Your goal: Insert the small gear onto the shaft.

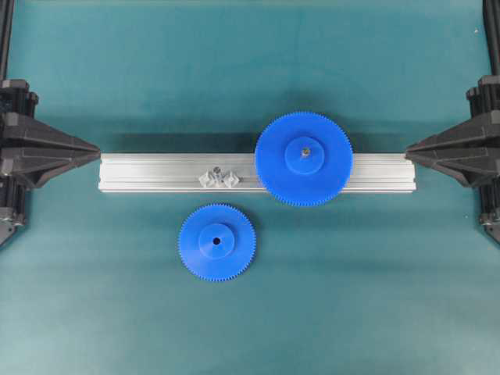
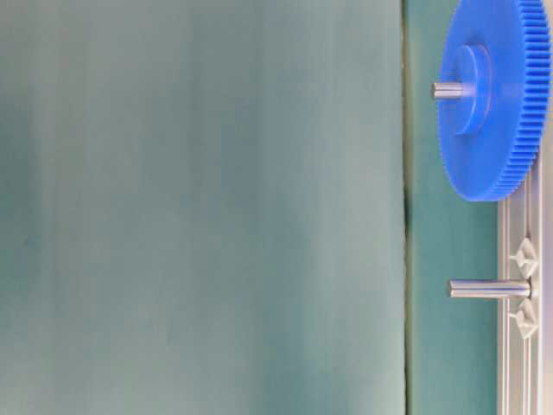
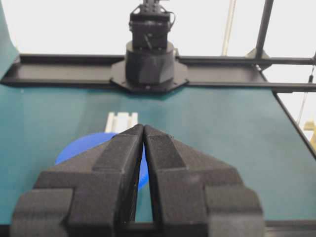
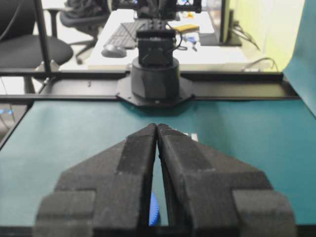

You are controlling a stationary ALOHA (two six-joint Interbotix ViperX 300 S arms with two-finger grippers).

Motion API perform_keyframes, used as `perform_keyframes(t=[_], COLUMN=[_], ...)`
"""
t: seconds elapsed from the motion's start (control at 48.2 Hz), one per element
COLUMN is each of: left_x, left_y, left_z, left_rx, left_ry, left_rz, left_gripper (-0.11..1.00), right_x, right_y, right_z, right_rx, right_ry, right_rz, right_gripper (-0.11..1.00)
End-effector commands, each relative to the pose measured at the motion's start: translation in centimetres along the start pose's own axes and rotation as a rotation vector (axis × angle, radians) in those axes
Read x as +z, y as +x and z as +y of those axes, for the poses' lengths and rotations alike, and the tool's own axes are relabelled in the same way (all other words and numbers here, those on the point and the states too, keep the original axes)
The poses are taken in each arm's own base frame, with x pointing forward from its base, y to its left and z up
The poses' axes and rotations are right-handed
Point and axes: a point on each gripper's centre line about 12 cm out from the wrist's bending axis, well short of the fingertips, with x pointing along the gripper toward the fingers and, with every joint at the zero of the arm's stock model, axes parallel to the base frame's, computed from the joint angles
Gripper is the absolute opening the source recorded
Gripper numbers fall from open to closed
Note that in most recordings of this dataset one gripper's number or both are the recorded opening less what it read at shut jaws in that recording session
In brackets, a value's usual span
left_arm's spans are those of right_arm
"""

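The small gear [image 1: 216, 242] lies flat on the teal mat, just in front of the rail and apart from everything. The shaft [image 1: 219, 172] stands bare on the rail between two shiny clamp pieces; the table-level view shows it as a grey pin [image 2: 488, 289]. My left gripper [image 1: 95, 148] rests at the rail's left end, shut and empty, tips together [image 3: 143, 127]. My right gripper [image 1: 409, 148] mirrors it at the right end, also shut and empty [image 4: 157, 126]. A blue gear edge [image 3: 79, 145] shows behind the left fingers; I cannot tell which gear.
An aluminium rail [image 1: 148, 173] runs across the middle of the mat. A wider blue gear [image 1: 304, 158] sits on its own pin on the rail's right half, also seen in the table-level view [image 2: 492, 95]. Black frame bars border the mat.
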Motion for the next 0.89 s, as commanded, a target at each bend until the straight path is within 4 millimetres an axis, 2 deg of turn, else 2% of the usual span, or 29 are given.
perform_keyframes(t=[0.0, 0.062, 0.166, 0.27, 0.54, 0.872], left_x=[-1.0, -1.2, -1.0, -1.1, -2.5, -6.2], left_y=[0.1, 0.2, 0.5, 0.8, 3.4, 7.0], left_z=[-0.1, -0.1, -0.1, -0.2, -0.4, -2.0], left_rx=[-0.009, -0.009, -0.009, -0.01, -0.016, -0.072], left_ry=[0.002, -0.003, -0.003, -0.003, 0.003, 0.025], left_rz=[0.029, 0.037, 0.038, 0.061, 0.318, 0.59], left_gripper=[0.1, 0.14, 0.02, 0.0, 0.0, 0.0], right_x=[-0.3, -0.9, -1.5, -1.5, -2.6, -3.4], right_y=[0.0, -0.4, -1.0, -1.3, -1.1, -1.4], right_z=[-0.1, -0.1, -0.1, -0.1, -0.3, -0.5], right_rx=[-0.004, -0.004, -0.006, -0.006, -0.025, -0.044], right_ry=[-0.005, 0.009, 0.053, 0.087, 0.098, 0.102], right_rz=[0.002, 0.001, 0.003, 0.012, 0.215, 0.352], right_gripper=[0.16, 0.16, 0.09, 0.08, 0.08, 0.08])
